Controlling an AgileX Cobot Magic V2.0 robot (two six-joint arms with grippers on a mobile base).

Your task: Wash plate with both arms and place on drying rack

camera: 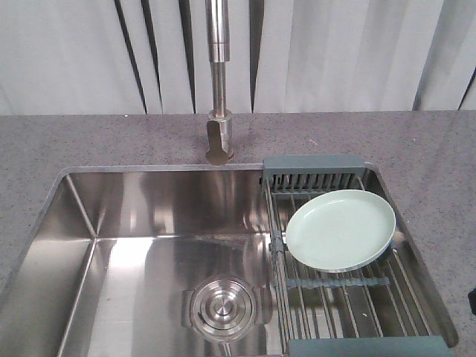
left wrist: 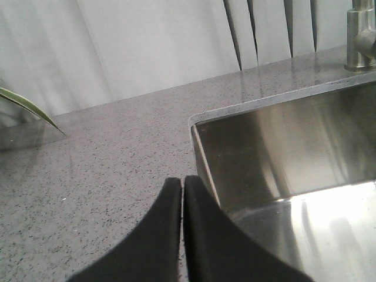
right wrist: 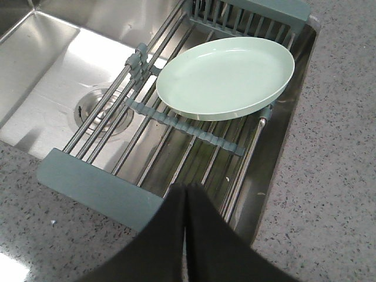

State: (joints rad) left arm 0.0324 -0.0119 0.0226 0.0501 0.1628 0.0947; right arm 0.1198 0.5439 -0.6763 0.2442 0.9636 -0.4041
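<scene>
Both our grippers are sitting pressed closed and gripping nothing: left gripper (left wrist: 183, 194) is hovering over the countertop (left wrist: 106, 153) beside the sink (left wrist: 282, 153), right gripper (right wrist: 185, 202) to the right of the drying rack (right wrist: 97, 191), where the plate (right wrist: 226, 76) is lying face up on the rods.

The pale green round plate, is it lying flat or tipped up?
Slightly tipped. The pale mint-green round plate rests face up on the steel-rod drying rack, its right edge raised on the rack's side rail.
</scene>
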